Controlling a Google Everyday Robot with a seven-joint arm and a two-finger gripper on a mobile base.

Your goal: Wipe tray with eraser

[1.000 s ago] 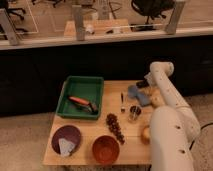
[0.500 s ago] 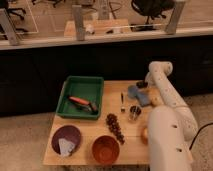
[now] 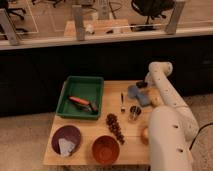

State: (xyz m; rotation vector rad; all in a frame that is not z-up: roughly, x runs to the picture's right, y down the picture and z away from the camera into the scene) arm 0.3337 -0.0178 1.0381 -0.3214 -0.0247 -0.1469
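The green tray sits at the table's back left. An orange-red tool with a dark end lies in it near the front wall. My gripper hangs low over the back right of the table, right of the tray and well apart from it, just behind the blue-grey pads. A small dark shape shows at the gripper's tip; I cannot tell whether it is the black eraser or part of the gripper. No eraser shows elsewhere.
A small utensil and a metal cup stand between tray and arm. A dark cluster, a purple bowl with white paper and a brown bowl fill the front. My white arm covers the right edge.
The arm's upper bend shifted very slightly; the gripper stays behind the blue-grey pads. Nothing on the table has moved.
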